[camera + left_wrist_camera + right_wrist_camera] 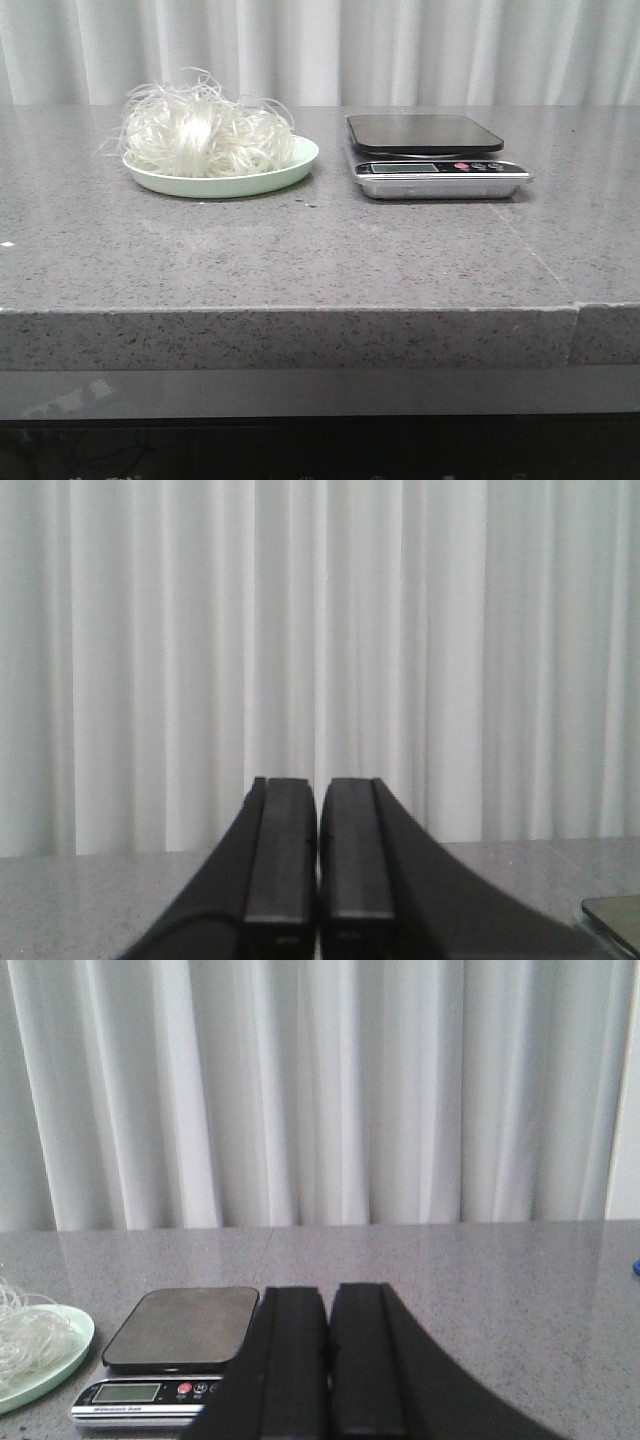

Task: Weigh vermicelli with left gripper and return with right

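Neither arm shows in the front view; only the wrist cameras catch them. The left end effector [318, 880] is held level and low over the grey speckled worktop [300, 250], pointing straight at the white curtain [320, 50] at the far side, its two black fingers [282, 850] pressed together with only a thin seam between them and nothing in their grip. The right end effector [330, 1360] has the same pose, level and aimed at the curtain, its fingers [295, 1360] likewise closed on nothing.

The vermicelli [205, 132] sits as a fluffy white tangle heaped on a pale green plate [290, 172] on the far left part of the worktop, loose strands sticking up and spilling past the plate's left rim. To its right, apart from the plate, stands a kitchen scale [430, 155] with a dark, bare weighing surface and a silver front panel carrying a small display and buttons.

From the right wrist camera the scale [180, 1345] lies just ahead and to the left of the closed fingers, with the plate [60, 1360] and vermicelli [25, 1335] farther left at the picture's edge. The left wrist view shows no vermicelli, only a dark corner [615, 920] low at its right edge.
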Action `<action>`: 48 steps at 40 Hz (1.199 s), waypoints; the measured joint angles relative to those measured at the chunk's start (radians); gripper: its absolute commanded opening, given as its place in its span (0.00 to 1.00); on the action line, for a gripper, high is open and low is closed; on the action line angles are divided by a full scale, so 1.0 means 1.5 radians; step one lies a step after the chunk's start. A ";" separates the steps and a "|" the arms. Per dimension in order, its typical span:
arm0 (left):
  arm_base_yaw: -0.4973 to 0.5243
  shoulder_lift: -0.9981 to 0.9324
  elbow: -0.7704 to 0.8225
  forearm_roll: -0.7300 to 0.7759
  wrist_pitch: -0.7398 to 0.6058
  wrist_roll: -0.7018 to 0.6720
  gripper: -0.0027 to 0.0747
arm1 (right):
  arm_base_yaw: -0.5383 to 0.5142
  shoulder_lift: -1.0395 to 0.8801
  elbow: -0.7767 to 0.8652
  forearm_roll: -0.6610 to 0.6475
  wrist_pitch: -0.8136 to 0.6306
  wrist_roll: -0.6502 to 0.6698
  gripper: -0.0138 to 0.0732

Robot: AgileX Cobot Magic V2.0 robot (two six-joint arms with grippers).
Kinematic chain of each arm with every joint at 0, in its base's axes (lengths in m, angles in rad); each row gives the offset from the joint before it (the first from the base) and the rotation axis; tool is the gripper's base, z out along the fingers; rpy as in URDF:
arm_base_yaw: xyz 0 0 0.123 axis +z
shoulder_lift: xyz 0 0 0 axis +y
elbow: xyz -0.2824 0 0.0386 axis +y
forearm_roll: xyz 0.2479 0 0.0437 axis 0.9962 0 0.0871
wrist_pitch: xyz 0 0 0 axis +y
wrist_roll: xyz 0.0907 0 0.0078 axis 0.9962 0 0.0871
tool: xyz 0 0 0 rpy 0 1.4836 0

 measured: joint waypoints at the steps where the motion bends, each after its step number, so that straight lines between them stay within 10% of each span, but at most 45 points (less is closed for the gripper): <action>1: 0.000 0.015 -0.020 0.000 0.010 0.000 0.24 | 0.000 0.019 -0.017 0.000 0.012 0.000 0.34; 39: 0.000 0.374 -0.104 0.000 0.227 0.000 0.25 | 0.000 0.410 -0.117 0.000 0.191 0.000 0.36; 48: 0.000 0.398 -0.104 0.000 0.227 0.000 0.72 | 0.000 0.423 -0.117 0.000 0.192 0.000 0.75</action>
